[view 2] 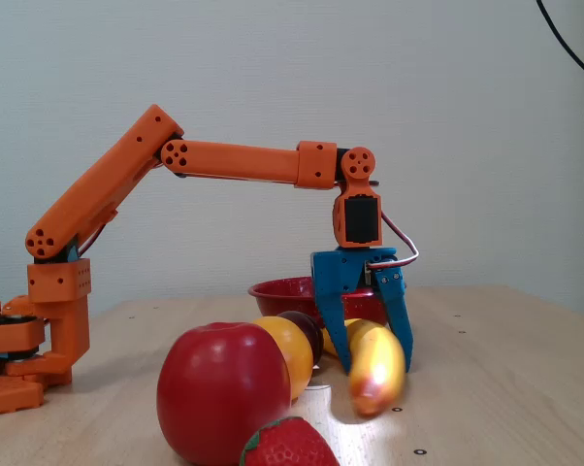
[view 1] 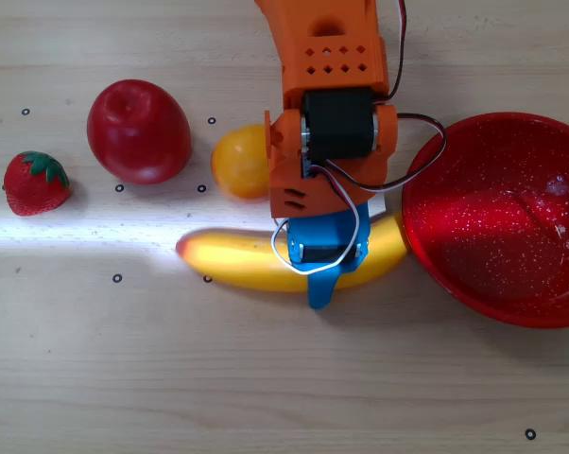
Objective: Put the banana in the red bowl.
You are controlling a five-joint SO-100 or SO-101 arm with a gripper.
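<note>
The red apple (view 1: 138, 130) rests on the pale wooden desk (view 1: 266, 378) and serves as the landmark in the overhead view. The strawberry (view 1: 36, 183), red with a green leafy cap, lies to the left of the apple and slightly lower, apart from it, while the round orange fruit (view 1: 240, 162) lies to the right of the apple, also apart from it. Small black ring marks (view 1: 119, 187) dot the desk, several close around the apple.

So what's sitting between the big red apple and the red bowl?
In the overhead view, a round orange fruit lies right of the apple; then the arm's orange wrist hangs over the table before the red bowl.
</note>
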